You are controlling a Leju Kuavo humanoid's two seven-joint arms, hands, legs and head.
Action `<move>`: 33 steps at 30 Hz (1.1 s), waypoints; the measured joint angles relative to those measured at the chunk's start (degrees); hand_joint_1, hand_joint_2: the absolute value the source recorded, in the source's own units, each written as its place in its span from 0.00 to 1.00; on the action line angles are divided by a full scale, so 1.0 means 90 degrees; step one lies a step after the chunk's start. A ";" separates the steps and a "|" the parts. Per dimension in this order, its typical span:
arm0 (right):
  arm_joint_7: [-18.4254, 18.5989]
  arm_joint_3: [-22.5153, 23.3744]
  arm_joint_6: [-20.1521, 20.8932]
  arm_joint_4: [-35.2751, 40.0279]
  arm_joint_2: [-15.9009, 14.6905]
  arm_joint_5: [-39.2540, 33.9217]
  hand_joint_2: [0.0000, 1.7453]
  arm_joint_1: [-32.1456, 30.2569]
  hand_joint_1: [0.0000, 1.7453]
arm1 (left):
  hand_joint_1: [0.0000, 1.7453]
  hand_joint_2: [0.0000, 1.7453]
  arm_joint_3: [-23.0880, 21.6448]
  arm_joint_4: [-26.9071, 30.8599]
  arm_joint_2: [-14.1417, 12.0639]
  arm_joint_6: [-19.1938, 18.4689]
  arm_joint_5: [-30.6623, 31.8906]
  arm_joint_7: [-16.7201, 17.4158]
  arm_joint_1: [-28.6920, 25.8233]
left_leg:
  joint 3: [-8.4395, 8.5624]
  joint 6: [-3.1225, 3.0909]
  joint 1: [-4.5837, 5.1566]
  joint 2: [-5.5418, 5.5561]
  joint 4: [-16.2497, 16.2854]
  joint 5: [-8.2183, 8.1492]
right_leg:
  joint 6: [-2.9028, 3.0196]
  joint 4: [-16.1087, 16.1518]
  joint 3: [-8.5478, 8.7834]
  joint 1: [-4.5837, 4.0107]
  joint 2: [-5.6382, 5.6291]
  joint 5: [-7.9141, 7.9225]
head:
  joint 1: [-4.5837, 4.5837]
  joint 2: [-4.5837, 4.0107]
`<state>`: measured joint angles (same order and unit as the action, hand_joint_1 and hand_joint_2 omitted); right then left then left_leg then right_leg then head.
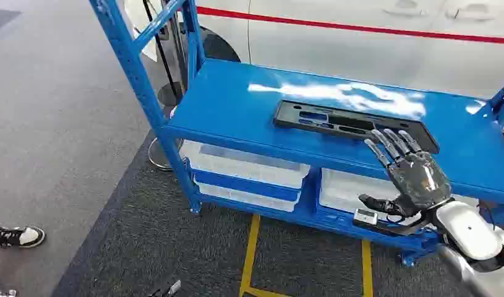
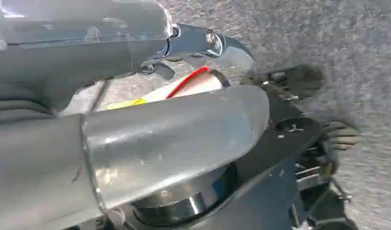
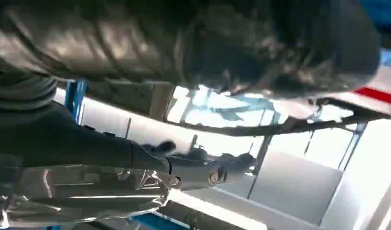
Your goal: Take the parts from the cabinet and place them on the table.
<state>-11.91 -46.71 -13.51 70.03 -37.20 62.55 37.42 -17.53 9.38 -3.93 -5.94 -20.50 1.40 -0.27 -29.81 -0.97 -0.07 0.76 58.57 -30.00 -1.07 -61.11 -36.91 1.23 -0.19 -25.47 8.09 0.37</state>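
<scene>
Hovering my right hand (image 1: 415, 176) at center-right of the head frame, fingers spread w/ nothing in them, tips over the near right end of the black part (image 1: 354, 124). Part lies flat on the blue shelf top (image 1: 237, 105), mid-frame, long side running left-right. Clear bins (image 1: 243, 164) sit on the tier below. Left hand (image 2: 339, 136): grey fingers at upper middle of the wrist frame, can't tell their state.

- Your left wrist camera looks down past silver arm covers (image 2: 150, 139) onto grey speckled carpet floor (image 2: 356, 43).
- A white piece with a red stripe (image 2: 193, 84) shows between the covers, a yellow patch beside it.
</scene>
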 joint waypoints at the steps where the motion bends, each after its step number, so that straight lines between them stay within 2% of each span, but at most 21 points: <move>1: -0.0005 -0.0002 0.0000 -0.0002 -0.0010 -0.0007 0.00 0.0002 0.00 | 0.00 0.00 -0.0005 0.0002 0.0000 -0.0002 0.0000 0.0005 -0.0005 | -0.0003 0.0015 -0.0001 -0.0006 -0.0006 -0.0014 | 0.0030 0.0007 -0.0011 -0.0009 -0.0014 -0.0020 | -0.0010 0.0002; 3: -0.0010 -0.0012 0.0007 0.0002 -0.0007 -0.0029 0.00 0.0027 0.00 | 0.00 0.00 -0.0034 0.0000 -0.0002 -0.0002 0.0000 0.0007 0.0004 | 0.0017 0.0080 -0.0003 -0.0023 0.0018 -0.0114 | 0.0115 0.0058 0.0054 0.0024 -0.0020 -0.0052 | 0.0000 0.0002; 4: -0.0010 -0.0012 0.0010 0.0002 -0.0007 -0.0041 0.00 0.0056 0.00 | 0.00 0.00 -0.0044 0.0000 0.0002 -0.0002 0.0000 0.0007 0.0013 | -0.0084 0.0126 -0.0019 -0.0037 0.0305 -0.0208 | 0.0166 0.0074 0.0120 0.0025 -0.0013 -0.0086 | 0.0000 0.0000; 7: -0.0019 -0.0027 0.0039 0.0000 -0.0007 -0.0056 0.00 0.0059 0.00 | 0.00 0.00 -0.0049 0.0000 0.0002 -0.0002 -0.0002 0.0007 0.0026 | -0.0909 0.0187 -0.0032 -0.0039 0.1661 -0.0626 | 0.0220 0.0076 0.0207 0.0007 0.0011 -0.0165 | 0.0007 0.0000; 8: -0.0024 -0.0044 0.0058 -0.0002 -0.0007 -0.0063 0.00 0.0054 0.00 | 0.00 0.00 -0.0053 0.0000 0.0002 -0.0007 0.0000 0.0007 0.0018 | -0.1195 0.0187 -0.0032 -0.0039 0.2019 -0.0632 | 0.0220 0.0076 0.0248 0.0002 0.0010 -0.0203 | 0.0007 0.0000; 9: -0.0027 -0.0070 0.0075 -0.0002 -0.0005 -0.0070 0.00 0.0055 0.00 | 0.00 0.00 -0.0061 0.0000 0.0002 -0.0007 -0.0002 0.0007 -0.0001 | -0.1302 0.0174 -0.0032 -0.0039 0.1998 -0.0420 | 0.0220 0.0076 0.0306 -0.0004 0.0004 -0.0243 | 0.0007 0.0000; 10: -0.0027 -0.0080 0.0083 -0.0002 -0.0005 -0.0078 0.00 0.0057 0.00 | 0.00 0.00 -0.0068 0.0000 0.0002 -0.0007 0.0000 0.0007 -0.0009 | -0.1270 0.0155 -0.0031 -0.0039 0.1772 -0.0165 | 0.0216 0.0076 0.0359 -0.0007 -0.0003 -0.0276 | 0.0007 0.0000; 12: -0.0029 -0.0083 0.0102 0.0000 -0.0002 -0.0100 0.00 0.0070 0.00 | 0.00 0.00 -0.0095 0.0000 0.0002 -0.0007 0.0000 0.0007 -0.0007 | -0.0890 0.0058 -0.0014 -0.0039 0.0610 0.0673 | 0.0195 0.0081 0.0542 -0.0017 -0.0008 -0.0387 | 0.0007 0.0000; 15: -0.0046 -0.0087 0.0134 -0.0002 0.0010 -0.0138 0.00 0.0092 0.00 | 0.00 0.00 -0.0104 -0.0022 0.0000 -0.0010 -0.0002 0.0007 0.0010 | -0.0626 -0.0046 0.0053 -0.0041 0.0146 0.0540 | 0.0098 0.0139 0.0577 -0.0030 -0.0021 -0.0428 | 0.0005 0.0000; 17: -0.0056 -0.0087 0.0158 -0.0007 0.0019 -0.0151 0.00 0.0099 0.00 | 0.00 0.00 -0.0114 -0.0022 0.0000 -0.0012 0.0000 0.0005 0.0019 | -0.0642 -0.0075 0.0058 -0.0034 0.0098 0.0524 | 0.0040 0.0235 0.0600 -0.0030 -0.0007 -0.0415 | 0.0002 0.0000; 19: -0.0056 -0.0087 0.0165 -0.0007 0.0019 -0.0170 0.00 0.0124 0.00 | 0.00 0.00 -0.0114 -0.0022 0.0005 -0.0015 0.0000 0.0005 -0.0007 | -0.0471 -0.0152 -0.0017 -0.0040 -0.0101 0.0564 | -0.0013 0.0146 0.0617 -0.0043 -0.0006 -0.0495 | -0.0003 0.0000; 20: -0.0056 -0.0087 0.0172 -0.0010 0.0019 -0.0170 0.00 0.0149 0.00 | 0.00 0.00 -0.0117 -0.0024 0.0010 -0.0015 0.0000 0.0005 -0.0001 | -0.0433 -0.0202 -0.0021 -0.0045 -0.0130 0.0550 | -0.0010 -0.0168 0.0445 -0.0038 -0.0002 -0.0633 | -0.0003 0.0000; 22: -0.0056 -0.0092 0.0204 -0.0029 0.0027 -0.0175 0.00 0.0133 0.00 | 0.00 0.00 -0.0117 -0.0024 0.0007 -0.0012 0.0000 0.0007 0.0019 | -0.0383 -0.0240 -0.0008 -0.0044 -0.0124 0.0492 | -0.0039 -0.1204 -0.0183 -0.0037 -0.0004 -0.1002 | -0.0003 0.0000; 23: -0.0056 -0.0109 0.0219 -0.0041 0.0036 -0.0175 0.00 0.0113 0.00 | 0.00 0.00 -0.0119 -0.0024 0.0010 -0.0012 0.0000 0.0007 0.0017 | -0.0350 -0.0245 0.0001 -0.0041 -0.0119 0.0456 | -0.0053 -0.1600 -0.0461 -0.0034 -0.0003 -0.1071 | -0.0003 0.0000; 24: -0.0056 -0.0129 0.0221 -0.0053 0.0049 -0.0175 0.00 0.0098 0.00 | 0.00 0.00 -0.0124 -0.0024 0.0010 -0.0012 0.0000 0.0009 0.0007 | -0.0297 -0.0242 0.0004 -0.0037 -0.0109 0.0409 | -0.0061 -0.1723 -0.0630 -0.0035 -0.0002 -0.0947 | -0.0003 0.0000; 25: -0.0056 -0.0136 0.0221 -0.0061 0.0058 -0.0175 0.00 0.0094 0.00 | 0.00 0.00 -0.0131 -0.0024 0.0010 -0.0012 0.0000 0.0012 -0.0001 | -0.0234 -0.0238 0.0004 -0.0033 -0.0095 0.0355 | -0.0059 -0.1512 -0.0614 -0.0035 -0.0001 -0.0668 | -0.0003 0.0000; 27: -0.0056 -0.0136 0.0223 -0.0066 0.0063 -0.0175 0.00 0.0112 0.00 | 0.00 0.00 -0.0138 -0.0024 0.0017 -0.0012 0.0000 0.0017 0.0000 | -0.0077 -0.0208 0.0005 -0.0025 -0.0049 0.0216 | -0.0031 -0.0434 -0.0232 -0.0036 0.0007 0.0148 | -0.0003 0.0000; 28: -0.0056 -0.0138 0.0226 -0.0073 0.0063 -0.0175 0.00 0.0116 0.00 | 0.00 0.00 -0.0141 -0.0024 0.0017 -0.0012 0.0000 0.0017 0.0000 | -0.0049 -0.0178 0.0003 -0.0023 -0.0029 0.0141 | 0.0000 -0.0028 -0.0087 -0.0045 0.0012 0.0294 | -0.0003 0.0000; 29: -0.0056 -0.0156 0.0241 -0.0097 0.0080 -0.0175 0.00 0.0128 0.00 | 0.00 0.00 -0.0141 -0.0032 0.0017 -0.0010 0.0000 0.0022 0.0023 | -0.0060 -0.0127 0.0045 -0.0016 0.0008 0.0098 | 0.0019 0.0002 -0.0020 -0.0102 0.0011 0.0208 | -0.0015 -0.0002; 32: -0.0056 -0.0180 0.0265 -0.0126 0.0126 -0.0179 0.00 0.0133 0.00 | 0.00 0.00 -0.0143 -0.0036 0.0017 -0.0007 0.0000 0.0032 0.0030 | -0.0063 -0.0053 0.0024 -0.0029 -0.0041 0.0068 | 0.0113 0.0108 0.0005 -0.0099 -0.0010 0.0071 | -0.0010 0.0000; 33: -0.0056 -0.0182 0.0272 -0.0136 0.0143 -0.0192 0.00 0.0140 0.00 | 0.00 0.00 -0.0143 -0.0036 0.0005 -0.0007 0.0000 0.0034 0.0043 | -0.0032 -0.0006 0.0062 -0.0032 -0.0034 0.0018 | 0.0140 0.0161 0.0057 -0.0042 -0.0020 0.0058 | -0.0010 0.0000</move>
<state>-12.41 -48.35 -11.06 68.81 -35.92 60.83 38.68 -18.82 9.05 -3.89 -6.01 -20.50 1.71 0.12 -30.09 -1.03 0.49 0.48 58.26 -29.84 0.18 -59.66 -36.40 0.85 -0.37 -24.95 8.00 0.37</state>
